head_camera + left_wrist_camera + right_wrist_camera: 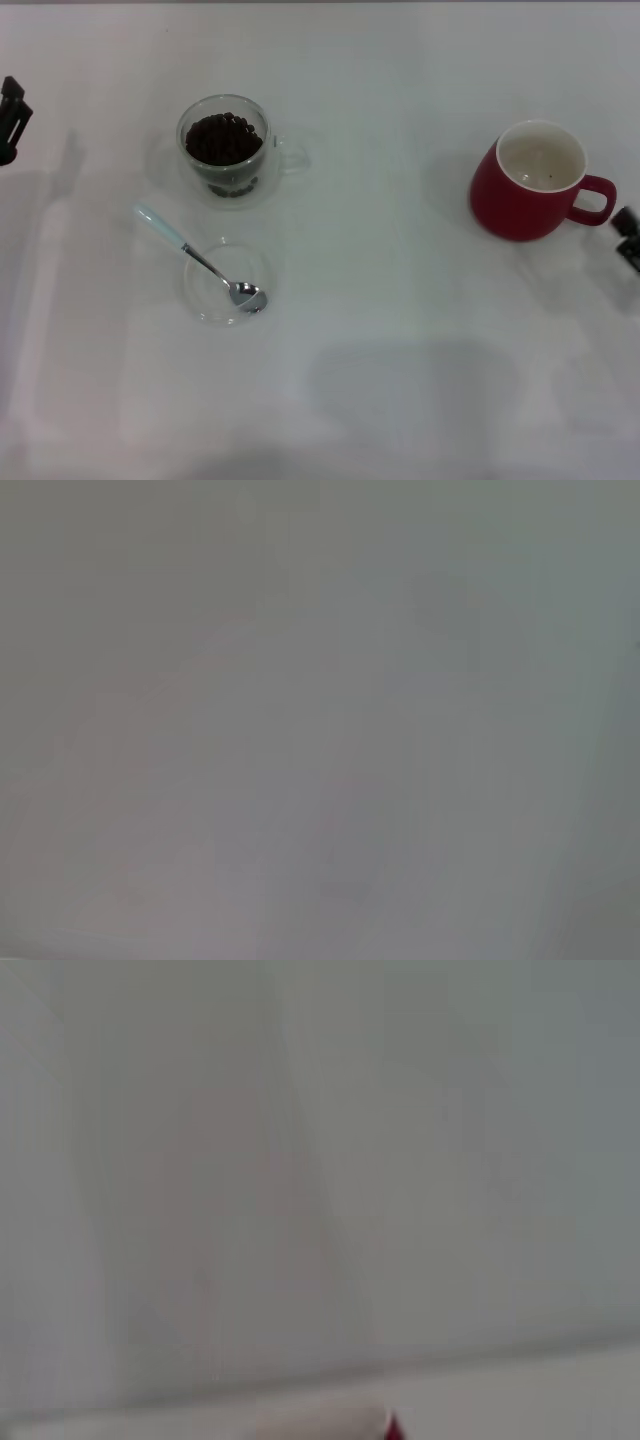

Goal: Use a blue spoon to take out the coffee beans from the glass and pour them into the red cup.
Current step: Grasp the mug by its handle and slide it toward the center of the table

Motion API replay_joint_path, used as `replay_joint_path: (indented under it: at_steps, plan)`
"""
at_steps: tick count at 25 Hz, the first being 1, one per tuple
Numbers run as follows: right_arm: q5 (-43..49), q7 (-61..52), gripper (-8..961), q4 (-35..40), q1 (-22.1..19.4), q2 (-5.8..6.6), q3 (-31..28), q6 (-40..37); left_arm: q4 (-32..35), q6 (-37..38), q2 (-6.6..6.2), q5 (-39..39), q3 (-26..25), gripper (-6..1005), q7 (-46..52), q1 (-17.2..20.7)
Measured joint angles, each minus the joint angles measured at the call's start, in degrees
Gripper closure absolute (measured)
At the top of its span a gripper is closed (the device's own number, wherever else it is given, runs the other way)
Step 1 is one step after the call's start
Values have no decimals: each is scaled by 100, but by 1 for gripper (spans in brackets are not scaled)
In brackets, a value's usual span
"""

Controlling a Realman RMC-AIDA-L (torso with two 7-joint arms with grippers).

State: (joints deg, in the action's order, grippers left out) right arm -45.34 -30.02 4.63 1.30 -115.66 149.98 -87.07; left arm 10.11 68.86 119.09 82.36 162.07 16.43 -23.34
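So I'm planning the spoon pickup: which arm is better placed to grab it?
Probably the left. The blue spoon lies on the robot's left, near the glass, with the left hand at that edge. The right hand sits far across, beside the red cup.

You see a flat, clear, round glass saucer (222,285) lying on the plain white table (400,330), toward its left side.

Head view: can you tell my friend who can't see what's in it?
A glass full of coffee beans stands on a white table, left of an empty red cup. In front of the glass, a blue spoon rests on a clear saucer. Both grippers sit at the edges.
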Motion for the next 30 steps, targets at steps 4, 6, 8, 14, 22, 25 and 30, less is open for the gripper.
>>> replay_joint_path:
  at_steps: [4, 6, 8, 14, 22, 25, 30]
  plan:
    - [108, 13, 141, 65, 173, -12, -8, 652, -1, -4, 17, -2, 0, 102, 0, -33]
    - [100, 38, 145, 129, 257, -18, -26, 867, 0, -13, 18, -4, 0, 102, 0, -37]
    - [77, 75, 148, 189, 328, -17, -52, 1037, 0, -23, 16, -5, -2, 102, 0, -37]
    - [54, 107, 158, 210, 541, -5, -150, 1377, 0, -57, 11, -5, -34, 103, 0, -40]
    - [50, 238, 172, 246, 674, 0, -453, 1658, -5, -33, 0, 15, -44, 103, 0, -36]
    - [50, 252, 177, 277, 678, 1, -481, 1667, -13, -24, 0, 17, -45, 103, 0, -32]
    - [67, 248, 186, 288, 696, 8, -484, 1695, -18, -15, 0, 20, -44, 103, 13, -31]
